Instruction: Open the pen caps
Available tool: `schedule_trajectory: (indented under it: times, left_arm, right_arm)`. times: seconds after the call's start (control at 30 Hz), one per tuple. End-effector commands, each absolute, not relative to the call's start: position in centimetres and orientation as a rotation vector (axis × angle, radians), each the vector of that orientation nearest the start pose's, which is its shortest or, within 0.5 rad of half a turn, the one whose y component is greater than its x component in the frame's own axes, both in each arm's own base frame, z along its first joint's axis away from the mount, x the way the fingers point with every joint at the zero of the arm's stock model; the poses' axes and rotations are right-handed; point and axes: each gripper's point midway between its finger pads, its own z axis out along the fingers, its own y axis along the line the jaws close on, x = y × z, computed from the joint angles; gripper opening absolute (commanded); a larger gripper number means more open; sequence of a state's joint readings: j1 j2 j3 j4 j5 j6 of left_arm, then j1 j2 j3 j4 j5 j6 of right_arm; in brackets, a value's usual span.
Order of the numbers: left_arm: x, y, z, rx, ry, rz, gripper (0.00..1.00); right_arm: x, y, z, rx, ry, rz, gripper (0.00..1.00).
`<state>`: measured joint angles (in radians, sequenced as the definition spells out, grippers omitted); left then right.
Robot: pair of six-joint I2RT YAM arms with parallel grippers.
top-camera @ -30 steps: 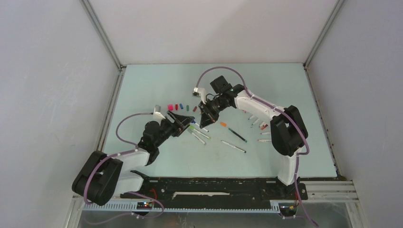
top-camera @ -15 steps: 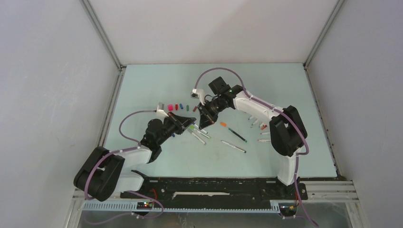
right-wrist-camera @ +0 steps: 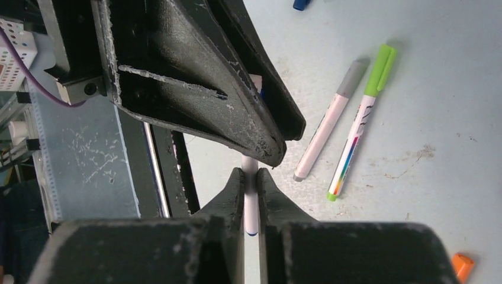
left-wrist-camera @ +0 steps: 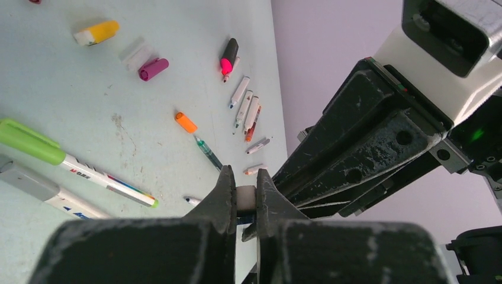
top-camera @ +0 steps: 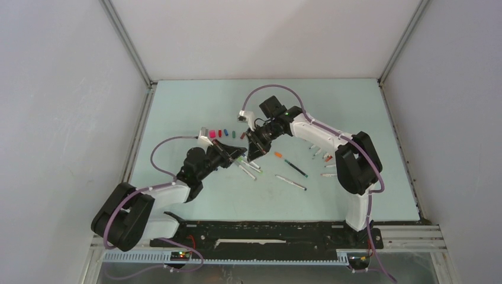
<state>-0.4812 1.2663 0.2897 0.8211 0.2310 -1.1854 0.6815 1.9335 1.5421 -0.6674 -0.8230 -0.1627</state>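
Observation:
Both grippers meet over the middle of the table, holding one pen between them. My right gripper (right-wrist-camera: 250, 174) is shut on the white barrel of this pen (right-wrist-camera: 250, 204), whose blue-tipped end pokes out behind the jaws. My left gripper (left-wrist-camera: 245, 177) is shut on the pen's other end (left-wrist-camera: 245, 199), a white stub with dark blue just beneath it. In the top view the left gripper (top-camera: 237, 155) and right gripper (top-camera: 253, 151) almost touch. Loose pen caps lie about: orange (left-wrist-camera: 186, 122), purple (left-wrist-camera: 153, 68), yellow (left-wrist-camera: 97, 32), and a row (top-camera: 222, 132) behind the left gripper.
A green-capped pen (right-wrist-camera: 370, 100) and a grey-capped pen (right-wrist-camera: 331, 124) lie under the grippers. A teal pen (left-wrist-camera: 208, 154), a black-and-pink highlighter (left-wrist-camera: 228, 56) and several uncapped pens (left-wrist-camera: 245, 109) lie to the right. Grey walls enclose the table (top-camera: 195, 100).
My left gripper moved right toward the right gripper and went from open to shut on the end of the pen. The right gripper stayed in place, holding the barrel.

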Motion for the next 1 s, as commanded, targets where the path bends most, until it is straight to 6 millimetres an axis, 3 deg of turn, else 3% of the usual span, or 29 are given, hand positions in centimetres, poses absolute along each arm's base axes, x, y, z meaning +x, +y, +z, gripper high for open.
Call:
schedule_trajectory:
  times: [0.0,0.1,0.2,0.33,0.43,0.53,0.63,0.73,0.83,0.97]
  left_arm:
    - [30.3,-23.5,20.5,-0.435,1.696,-1.417,0.0]
    - [31.7,-21.5,22.2,-0.477,1.619,-1.397,0.0]
    - [33.2,-17.8,23.4,-0.542,1.557,-1.302,0.0]
    - [34.8,-13.5,25.2,-0.585,1.477,-1.144,0.0]
    - [35.4,-12.6,25.7,-0.592,1.465,-1.11,0.0]
    - [35.3,-12.9,25.1,-0.588,1.491,-1.128,0.0]
    - [34.3,-12.8,21.7,-0.627,1.639,-1.065,0.0]
    - [31.8,-10.6,15.5,-0.736,1.861,-0.841,0.0]
    - [28.7,-7.8,10.8,-0.833,1.997,-0.613,0.0]
    - [26.4,-6.8,7.2,-0.865,2.071,-0.53,0.0]
  right_arm:
    - [24.0,37.0,12.5,-1.358,2.237,1.321,0.0]
    - [23.6,36.4,12.4,-1.379,2.232,1.305,0.0]
    - [22.7,35.0,12.1,-1.392,2.245,1.31,0.0]
    - [19.9,32.9,10.7,-1.421,2.31,1.357,0.0]
    - [18.4,31.8,9.8,-1.441,2.349,1.359,0.0]
    - [18.3,30.6,9.4,-1.429,2.383,1.307,0.0]
    - [19.2,28.5,7.1,-1.45,2.44,1.046,0.0]
    - [20.4,25.6,4.1,-1.475,2.492,0.736,0.0]
    - [20.7,24.6,2.9,-1.487,2.511,0.613,0.0]
    - [20.6,24.3,1.7,-1.522,2.532,0.534,0.03]
